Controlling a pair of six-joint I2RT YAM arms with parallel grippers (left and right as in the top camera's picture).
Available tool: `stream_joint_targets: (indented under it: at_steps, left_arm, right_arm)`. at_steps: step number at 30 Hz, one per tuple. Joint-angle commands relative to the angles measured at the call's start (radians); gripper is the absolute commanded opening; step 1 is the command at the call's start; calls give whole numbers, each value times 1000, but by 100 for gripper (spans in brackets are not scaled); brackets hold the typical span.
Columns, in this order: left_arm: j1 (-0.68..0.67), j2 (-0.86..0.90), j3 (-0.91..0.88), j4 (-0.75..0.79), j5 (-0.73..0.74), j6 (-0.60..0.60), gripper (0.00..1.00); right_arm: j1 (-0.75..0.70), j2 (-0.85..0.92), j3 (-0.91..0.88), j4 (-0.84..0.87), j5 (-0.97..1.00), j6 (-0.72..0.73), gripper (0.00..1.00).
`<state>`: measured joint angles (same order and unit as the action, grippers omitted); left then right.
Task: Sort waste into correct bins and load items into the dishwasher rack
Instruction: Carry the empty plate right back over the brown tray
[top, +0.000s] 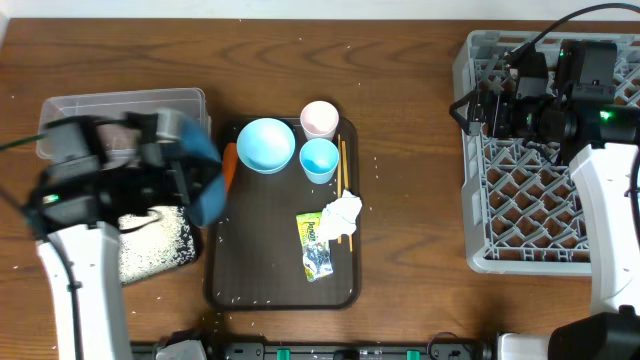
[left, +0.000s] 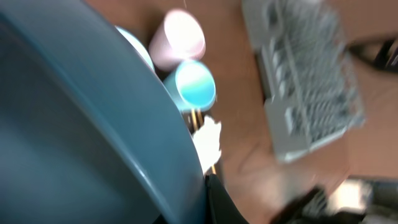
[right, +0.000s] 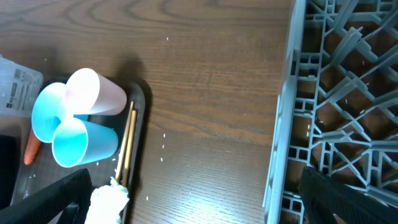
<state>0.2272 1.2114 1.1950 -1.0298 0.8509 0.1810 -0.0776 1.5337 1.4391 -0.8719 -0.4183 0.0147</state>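
Blue plate (top: 205, 180) clamped in left gripper (top: 188, 172) was held on edge above the serving tray's (top: 260, 255) left edge; pink cup (top: 320, 118), light-blue cup (top: 320, 159) and small bowl (top: 266, 145) sat at its far edge; right gripper (top: 478, 108) hung spread wide, empty, over the rack's (top: 520, 215) far-left corner.

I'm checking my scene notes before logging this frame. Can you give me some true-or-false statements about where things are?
The left gripper holds the large blue plate. True.
The pink cup stands in the dishwasher rack. False: it is on the brown serving tray.
White rice lies in the black tray. True.
The right gripper grips the chopsticks. False: it is open at the rack's edge; the chopsticks lie on the serving tray.
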Motion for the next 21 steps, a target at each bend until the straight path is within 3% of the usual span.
stream_joint_targets:
  at_steps: [1, 8, 12, 16, 21]
  left_arm:
    - [-171, -16, -2, -1, -253, -61, 6]
    - [-522, 8, -2, 0, -569, -121, 6]
    - [-658, 71, -2, -1, -625, -142, 6]
    - [-744, 171, -2, -17, -642, -147, 6]
    - [-792, 304, -2, -82, -752, -248, 6]
  right_arm:
    - [7, 1, 18, 0, -8, 7, 99]
    - [7, 1, 18, 1, -8, 7, 99]
    - [7, 1, 18, 1, -8, 7, 99]
    - [7, 1, 18, -1, -8, 7, 99]
    - [7, 1, 18, -5, -8, 7, 99]
